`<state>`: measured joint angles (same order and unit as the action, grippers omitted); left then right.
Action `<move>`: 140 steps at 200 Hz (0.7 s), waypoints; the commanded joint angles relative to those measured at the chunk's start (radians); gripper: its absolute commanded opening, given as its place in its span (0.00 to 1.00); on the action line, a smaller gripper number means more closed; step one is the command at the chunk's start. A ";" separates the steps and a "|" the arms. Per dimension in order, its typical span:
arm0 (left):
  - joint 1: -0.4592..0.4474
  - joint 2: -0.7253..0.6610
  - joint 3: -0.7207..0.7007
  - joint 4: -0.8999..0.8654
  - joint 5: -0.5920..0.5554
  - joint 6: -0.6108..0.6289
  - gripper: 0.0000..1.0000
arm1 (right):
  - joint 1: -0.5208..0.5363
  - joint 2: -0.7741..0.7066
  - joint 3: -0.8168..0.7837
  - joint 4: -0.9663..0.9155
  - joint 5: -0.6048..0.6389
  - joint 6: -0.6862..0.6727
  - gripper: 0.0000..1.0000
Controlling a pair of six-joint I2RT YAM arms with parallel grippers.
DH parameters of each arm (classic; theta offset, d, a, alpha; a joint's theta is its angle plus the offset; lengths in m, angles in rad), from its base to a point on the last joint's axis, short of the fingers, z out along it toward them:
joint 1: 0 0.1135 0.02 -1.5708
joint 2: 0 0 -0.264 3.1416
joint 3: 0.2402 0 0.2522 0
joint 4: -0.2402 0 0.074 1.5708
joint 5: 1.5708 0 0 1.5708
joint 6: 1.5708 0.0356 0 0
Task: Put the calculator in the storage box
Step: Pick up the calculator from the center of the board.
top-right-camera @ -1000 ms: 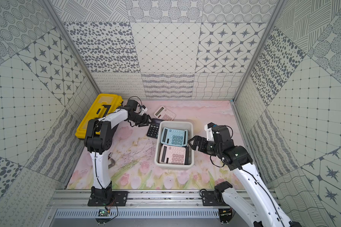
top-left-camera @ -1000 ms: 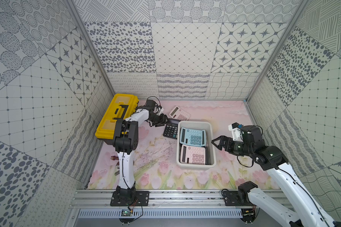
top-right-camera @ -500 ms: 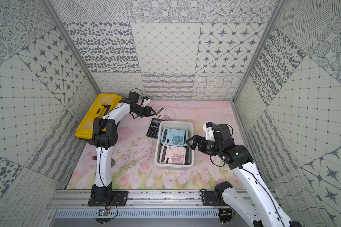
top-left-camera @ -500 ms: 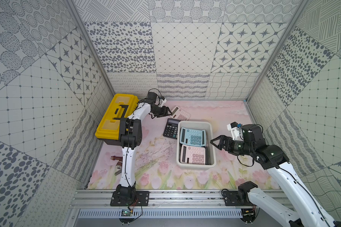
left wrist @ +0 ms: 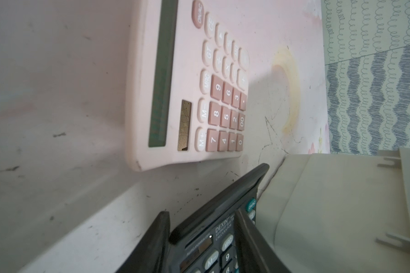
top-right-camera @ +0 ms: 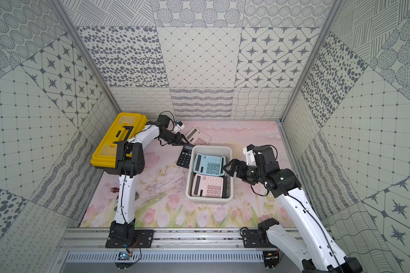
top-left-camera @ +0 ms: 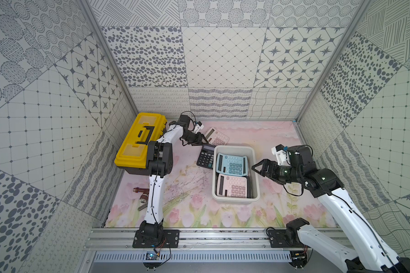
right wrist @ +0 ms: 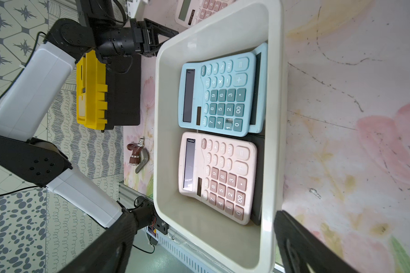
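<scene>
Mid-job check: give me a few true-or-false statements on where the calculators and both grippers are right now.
1. The blue calculator lies inside the storage box. True.
2. The black calculator at the left gripper is in the box. False: it lies on the mat, outside, beside the box's wall.
3. The right gripper holds a calculator. False: it is open and empty, next to the box.
4. A pink calculator lies on the mat outside the box. True.
</scene>
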<state>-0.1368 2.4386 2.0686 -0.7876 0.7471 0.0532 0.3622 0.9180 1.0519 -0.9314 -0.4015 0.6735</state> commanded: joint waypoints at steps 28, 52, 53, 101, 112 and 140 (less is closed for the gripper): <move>-0.008 -0.013 0.009 -0.126 -0.026 0.094 0.47 | -0.006 0.031 0.060 0.023 -0.012 -0.010 0.97; -0.008 0.008 0.043 -0.138 -0.033 0.093 0.48 | -0.006 0.037 0.057 0.024 -0.018 -0.009 0.97; -0.008 0.009 0.046 -0.139 -0.034 0.093 0.48 | -0.006 0.037 0.057 0.024 -0.018 -0.009 0.97; -0.024 0.052 0.124 -0.169 -0.109 0.076 0.53 | -0.008 0.048 0.054 0.026 -0.013 -0.014 0.97; -0.034 0.052 0.125 -0.170 -0.135 0.076 0.53 | -0.008 0.056 0.055 0.030 -0.016 -0.017 0.97; -0.062 0.045 0.124 -0.197 -0.244 0.093 0.51 | -0.009 0.065 0.051 0.050 -0.019 -0.015 0.97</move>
<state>-0.1665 2.4828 2.1761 -0.9092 0.6426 0.1059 0.3580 0.9749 1.0866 -0.9287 -0.4126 0.6720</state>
